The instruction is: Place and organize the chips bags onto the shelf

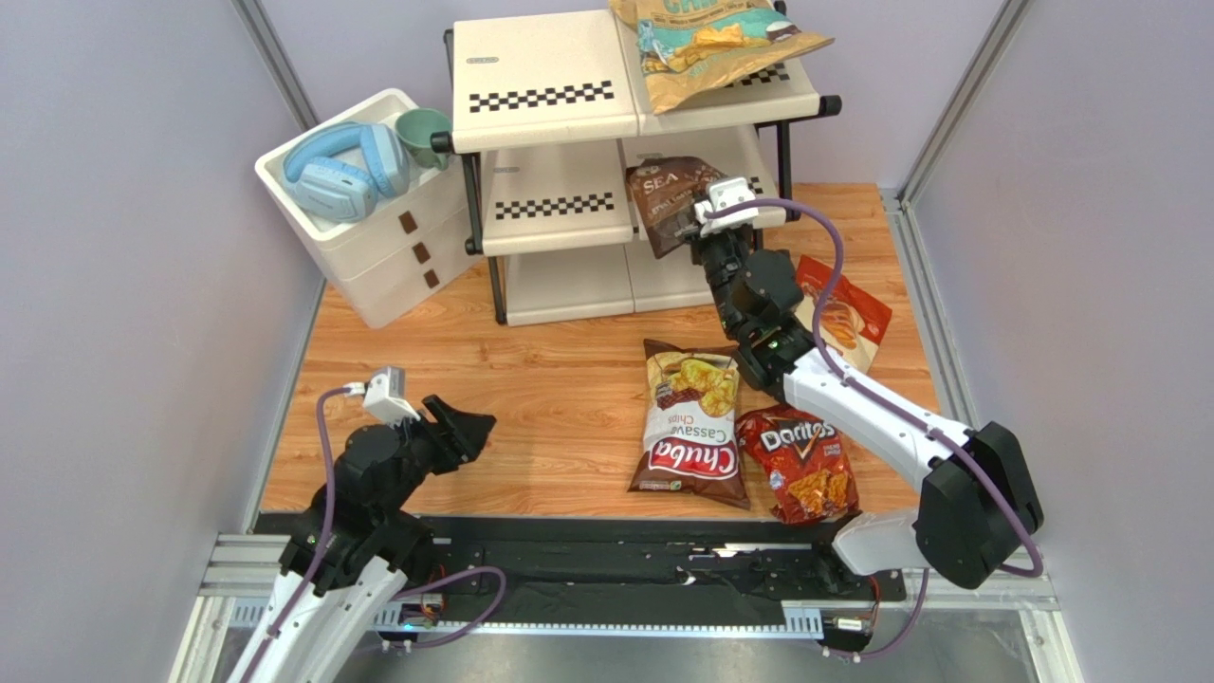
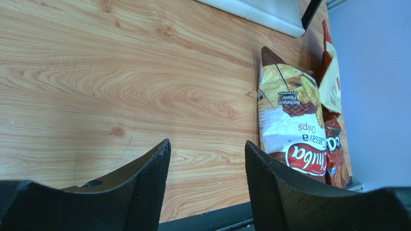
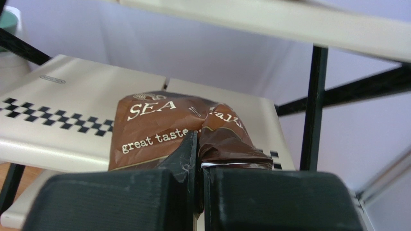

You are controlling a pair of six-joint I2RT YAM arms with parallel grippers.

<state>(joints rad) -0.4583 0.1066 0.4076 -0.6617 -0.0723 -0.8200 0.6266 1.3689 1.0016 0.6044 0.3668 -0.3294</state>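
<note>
Pinching edge of brown bag (image 1: 667, 192) in right gripper (image 1: 698, 222), upper centre, to slide onto shelf (image 1: 549, 207), with left gripper (image 1: 482, 430) parted, lower left.

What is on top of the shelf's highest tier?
One tan-and-teal chips bag lies on the right half of the shelf top tier, overhanging its right edge. Whatever lies beneath the bag is covered.

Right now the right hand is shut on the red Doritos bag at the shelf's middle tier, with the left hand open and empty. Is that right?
Not quite: the right hand is shut on the dark brown Sea Salt bag, as the right wrist view shows. The rest stands.
</note>
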